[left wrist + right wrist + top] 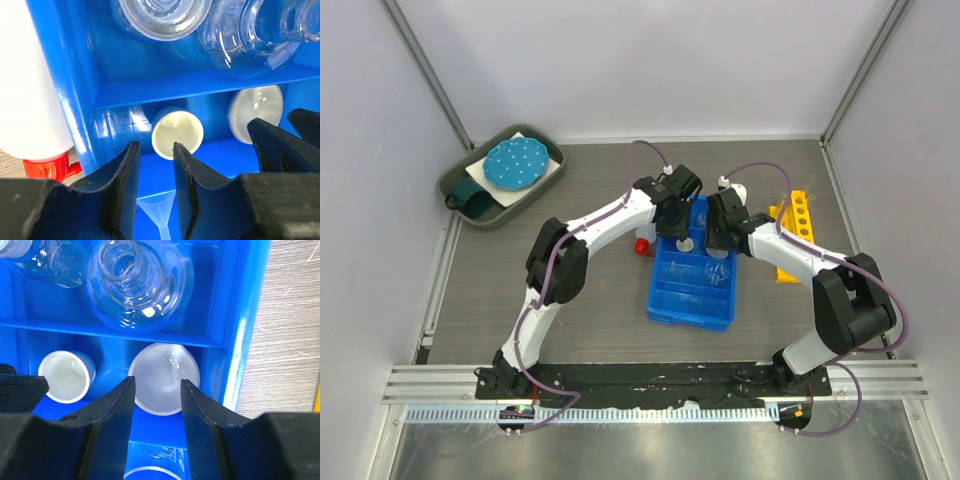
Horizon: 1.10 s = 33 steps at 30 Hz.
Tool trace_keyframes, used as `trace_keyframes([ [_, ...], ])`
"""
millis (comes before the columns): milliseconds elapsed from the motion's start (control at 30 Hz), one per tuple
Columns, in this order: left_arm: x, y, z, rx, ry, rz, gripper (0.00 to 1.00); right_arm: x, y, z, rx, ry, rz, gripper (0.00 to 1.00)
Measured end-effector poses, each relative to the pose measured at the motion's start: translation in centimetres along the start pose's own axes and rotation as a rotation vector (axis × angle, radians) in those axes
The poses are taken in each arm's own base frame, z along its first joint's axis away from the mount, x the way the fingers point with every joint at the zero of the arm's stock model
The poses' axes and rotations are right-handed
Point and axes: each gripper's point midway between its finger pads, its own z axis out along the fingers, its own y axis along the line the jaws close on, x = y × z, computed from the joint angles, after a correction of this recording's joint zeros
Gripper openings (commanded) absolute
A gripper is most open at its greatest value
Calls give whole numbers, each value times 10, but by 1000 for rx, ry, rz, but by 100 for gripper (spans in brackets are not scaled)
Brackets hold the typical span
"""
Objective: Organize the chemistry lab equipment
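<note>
Right now both tools are hovering over the blue divided bin (239,335), which is sitting on the counter (590,320) between the two arms. Nearest, the right tool (157,382) is holding its jaws parted with nothing between them, and the rim of a graduated beaker (150,473) is showing just under the gap. The left tool (155,147) is standing open too. A clear funnel (159,212) is lying in its gap near the finger roots, and nothing is visibly clamping it.

Just past the fingertips, in the bin's middle compartment, the wide white dish (164,375) is sitting mouth up. It is lying straight ahead of the right tool, centred on its gap, close to the bin's right wall. Beside it the small white dish (177,135) is sitting a touch to the right of the left tool's gap.

So the right arm is looking nearer and better lined up for the wide dish, and the left arm for the small one. Being round, neither dish is offering a long axis to square up to.

Farther on, behind the divider, the glass flasks (137,285) are standing in the far compartment. The red-capped bottle (30,90) is resting just outside the bin's left wall.
</note>
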Motion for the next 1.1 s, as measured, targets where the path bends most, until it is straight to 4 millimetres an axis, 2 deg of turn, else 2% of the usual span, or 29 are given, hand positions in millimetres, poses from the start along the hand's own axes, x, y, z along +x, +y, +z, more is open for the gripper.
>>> trace_keyframes([
  [200, -3, 4, -8, -27, 0, 6, 37, -16, -6, -15, 36, -22, -11, 50],
  [333, -7, 6, -18, -39, -5, 13, 38, -40, -6, -32, 44, -71, -6, 50],
  [433, -16, 6, -33, -45, -29, 23, 40, -62, -2, -46, 42, -112, -8, 54],
  [600, -48, 11, -78, -23, -110, -1, 48, -94, 15, -71, 11, -179, -16, 57],
  [700, -72, 31, -106, -26, -168, -33, 57, -102, 29, -84, -14, -203, -38, 59],
  [733, -79, 39, -113, -31, -184, -46, 65, -102, 35, -88, -22, -208, -50, 61],
  [800, -89, 58, -121, -50, -202, -64, 70, -100, 44, -94, -34, -210, -73, 61],
  [967, -95, 100, -123, -122, -184, -71, 76, -91, 67, -106, -65, -217, -129, 62],
  [1100, -95, 112, -117, -164, -156, -19, 77, -84, 75, -111, -72, -215, -157, 63],
])
